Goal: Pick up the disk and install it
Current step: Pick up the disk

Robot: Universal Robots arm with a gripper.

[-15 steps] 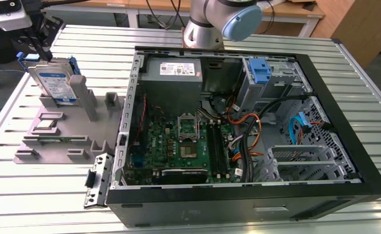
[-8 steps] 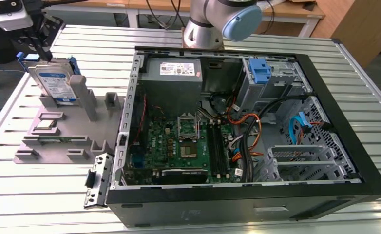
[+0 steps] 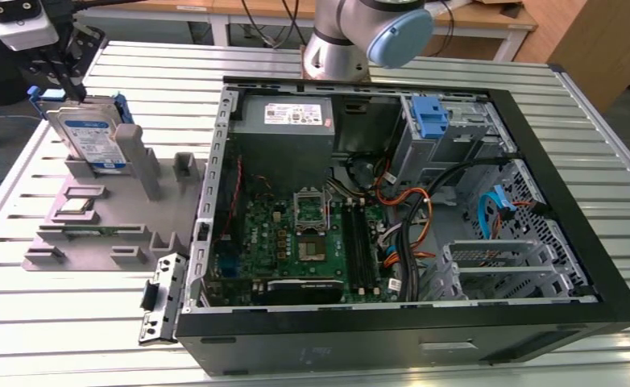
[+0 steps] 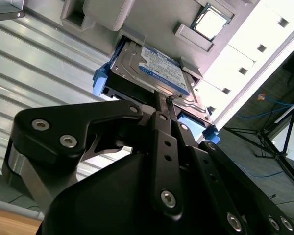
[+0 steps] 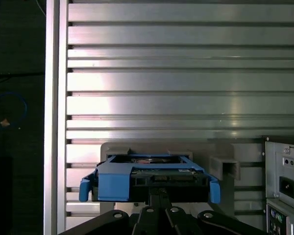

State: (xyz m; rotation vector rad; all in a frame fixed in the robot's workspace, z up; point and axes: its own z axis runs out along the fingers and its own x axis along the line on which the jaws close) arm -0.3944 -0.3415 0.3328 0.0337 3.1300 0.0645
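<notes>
The disk (image 3: 92, 137) stands on edge in a slot of the grey holder (image 3: 111, 230) at the exterior view's left, its blue-and-white label facing out and its blue rails at the sides. My gripper (image 3: 79, 97) comes down from above, its two thin fingers drawn together, tips at the disk's upper edge. In the second wrist view the gripper (image 4: 166, 100) meets the disk (image 4: 157, 68) at the rim of its label face. In the first wrist view the disk (image 5: 152, 178) shows end-on in its blue frame, with the gripper (image 5: 159, 193) at its middle.
An open computer case (image 3: 573, 201) lies to the exterior view's right of the holder, with the motherboard, cables, a grey power supply (image 3: 293, 117) and a blue drive bay (image 3: 431, 117) inside. A small processor chip (image 3: 76, 205) sits on the holder. Slatted metal table (image 3: 57, 322) all around.
</notes>
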